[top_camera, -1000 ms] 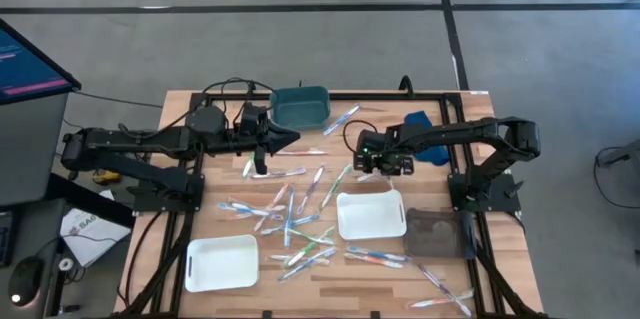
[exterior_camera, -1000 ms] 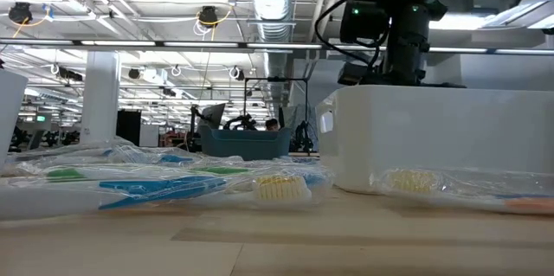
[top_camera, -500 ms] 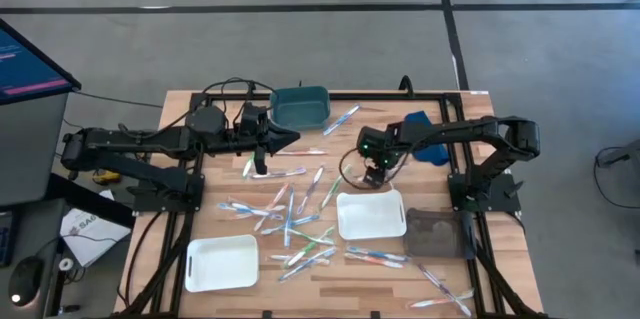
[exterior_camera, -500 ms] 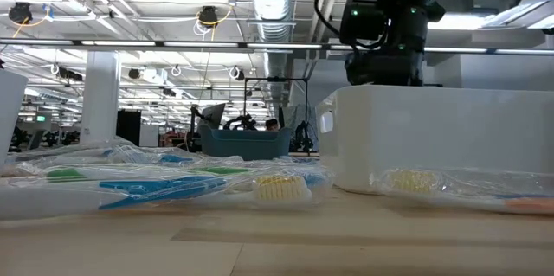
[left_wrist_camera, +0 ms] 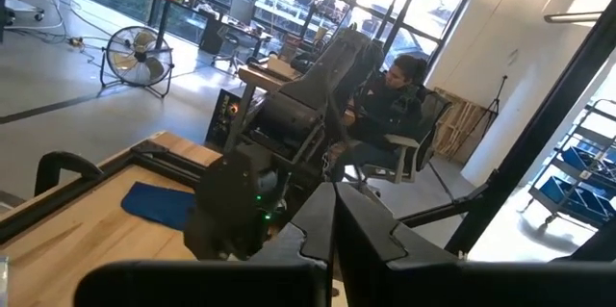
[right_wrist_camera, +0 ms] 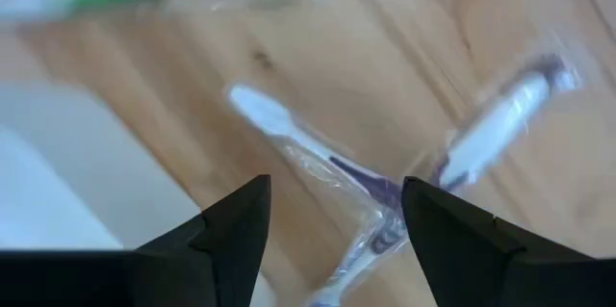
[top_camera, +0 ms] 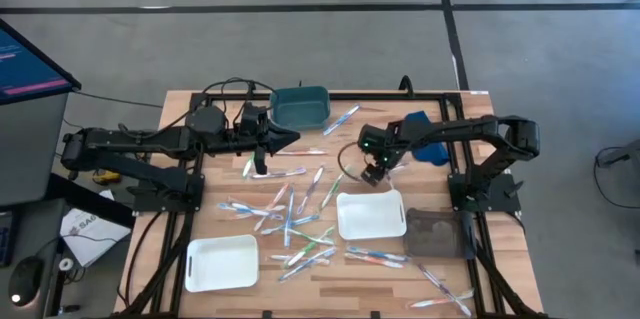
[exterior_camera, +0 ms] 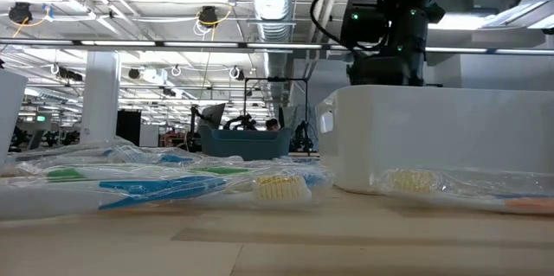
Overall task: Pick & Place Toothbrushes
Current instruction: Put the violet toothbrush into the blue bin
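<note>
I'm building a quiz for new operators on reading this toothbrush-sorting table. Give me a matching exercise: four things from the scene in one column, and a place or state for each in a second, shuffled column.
Things:
1. teal bin
2. dark tray
3. right gripper
4. left gripper

Places or states:
A. open above a wrapped toothbrush
B. at the table's far edge
C. fingers together, just in front of the teal bin
D. beside the white tray on the right arm's side

Pairs: 1-B, 2-D, 3-A, 4-C
</note>
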